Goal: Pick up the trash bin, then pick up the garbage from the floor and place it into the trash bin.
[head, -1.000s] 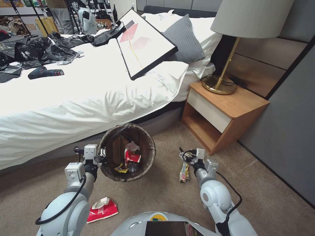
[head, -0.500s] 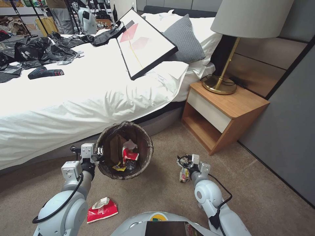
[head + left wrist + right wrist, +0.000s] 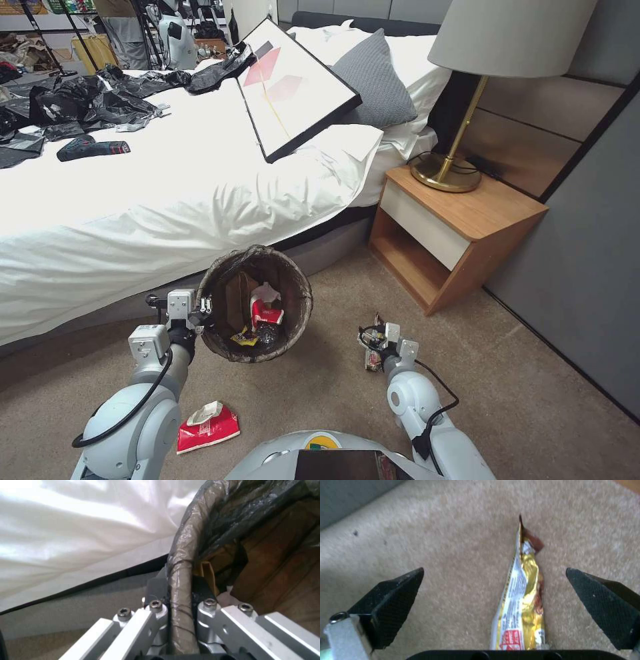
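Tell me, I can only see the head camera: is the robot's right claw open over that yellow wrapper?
Observer: Yes. In the right wrist view the right gripper is wide open, with the yellow wrapper lying on the carpet between its fingers.
Operator: Does it touch the wrapper?
Observer: Neither fingertip does; carpet shows on both sides of it.
Operator: Is the other claw really holding the bin?
Observer: Yes. The left wrist view shows the left gripper shut on the bag-covered rim of the trash bin, one finger inside, one outside.
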You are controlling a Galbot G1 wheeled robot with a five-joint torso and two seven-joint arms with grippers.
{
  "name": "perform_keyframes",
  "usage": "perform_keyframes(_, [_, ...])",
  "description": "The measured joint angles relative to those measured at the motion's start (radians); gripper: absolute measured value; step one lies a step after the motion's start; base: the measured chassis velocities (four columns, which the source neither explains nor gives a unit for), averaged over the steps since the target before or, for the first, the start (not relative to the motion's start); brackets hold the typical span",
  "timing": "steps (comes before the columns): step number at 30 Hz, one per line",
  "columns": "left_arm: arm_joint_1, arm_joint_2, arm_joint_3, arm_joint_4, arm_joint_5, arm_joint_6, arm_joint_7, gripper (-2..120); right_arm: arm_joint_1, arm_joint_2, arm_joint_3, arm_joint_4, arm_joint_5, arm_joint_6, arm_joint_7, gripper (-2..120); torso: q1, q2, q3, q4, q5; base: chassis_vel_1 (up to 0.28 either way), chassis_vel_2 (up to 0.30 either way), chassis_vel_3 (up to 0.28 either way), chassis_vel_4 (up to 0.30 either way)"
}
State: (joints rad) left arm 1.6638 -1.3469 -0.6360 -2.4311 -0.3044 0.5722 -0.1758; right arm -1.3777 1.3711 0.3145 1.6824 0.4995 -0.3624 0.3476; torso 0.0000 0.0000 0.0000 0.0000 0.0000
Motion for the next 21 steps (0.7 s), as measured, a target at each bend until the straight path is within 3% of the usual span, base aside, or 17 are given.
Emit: perform_keyframes(21, [-0.013, 0.000, 0.006, 0.016, -0.004, -0.003, 0.001, 5, 0.044, 0.038, 0.001, -0.169, -0.040, 0.037, -0.004, 100, 0.000, 0.000, 0.000, 0.0000, 0.0000, 0.000, 0.000, 0.000, 0.000])
